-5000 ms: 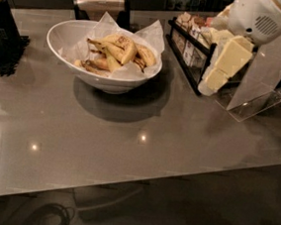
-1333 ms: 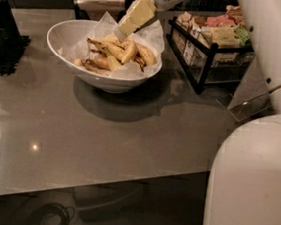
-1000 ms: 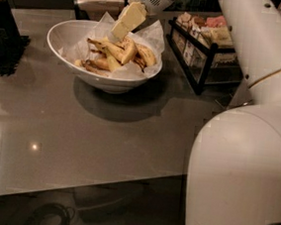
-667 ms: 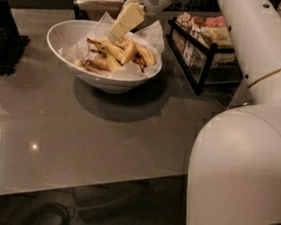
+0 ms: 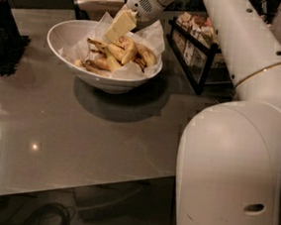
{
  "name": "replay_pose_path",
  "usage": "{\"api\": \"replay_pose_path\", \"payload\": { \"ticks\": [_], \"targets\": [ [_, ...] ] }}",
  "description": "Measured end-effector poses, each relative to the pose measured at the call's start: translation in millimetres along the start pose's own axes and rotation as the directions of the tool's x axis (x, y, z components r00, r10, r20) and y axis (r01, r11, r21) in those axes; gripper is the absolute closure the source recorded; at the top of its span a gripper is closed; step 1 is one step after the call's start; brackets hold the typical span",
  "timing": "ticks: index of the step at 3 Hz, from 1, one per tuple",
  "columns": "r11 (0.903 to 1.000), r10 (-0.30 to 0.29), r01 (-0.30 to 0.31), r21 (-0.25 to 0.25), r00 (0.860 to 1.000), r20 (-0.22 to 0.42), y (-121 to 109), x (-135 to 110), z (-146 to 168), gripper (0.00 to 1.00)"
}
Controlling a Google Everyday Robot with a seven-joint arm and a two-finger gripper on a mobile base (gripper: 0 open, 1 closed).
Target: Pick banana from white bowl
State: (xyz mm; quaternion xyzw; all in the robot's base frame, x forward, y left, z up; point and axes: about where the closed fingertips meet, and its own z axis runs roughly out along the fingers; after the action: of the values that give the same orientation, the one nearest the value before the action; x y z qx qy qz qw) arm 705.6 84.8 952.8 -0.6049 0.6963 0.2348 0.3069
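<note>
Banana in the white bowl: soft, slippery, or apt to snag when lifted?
Brown blotches on the banana suggest ripe, soft flesh; it probably bruises if squeezed hard. It lies among other bananas on crinkled paper, so lifting may drag them. The end effector hovers over the white bowl, close above it.

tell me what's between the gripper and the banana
Nothing shows between them in the camera view: the gripper hangs right over the banana in the white bowl; whether they touch, I cannot tell.
</note>
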Motion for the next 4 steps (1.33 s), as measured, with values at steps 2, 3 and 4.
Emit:
{"api": "replay_pose_path", "payload": {
  "ticks": [2, 3, 4],
  "targets": [
    [0.9966, 0.079, -0.08, -0.021, 0.996, -0.034, -16.6, 24.7, 23.3, 0.27],
    [0.9943, 0.104, -0.105, -0.021, 0.993, -0.059, -22.5, 35.6, 28.6, 0.26],
    [0.9927, 0.115, -0.118, -0.027, 0.99, -0.077, -24.8, 42.2, 33.1, 0.33]
  ]
}}
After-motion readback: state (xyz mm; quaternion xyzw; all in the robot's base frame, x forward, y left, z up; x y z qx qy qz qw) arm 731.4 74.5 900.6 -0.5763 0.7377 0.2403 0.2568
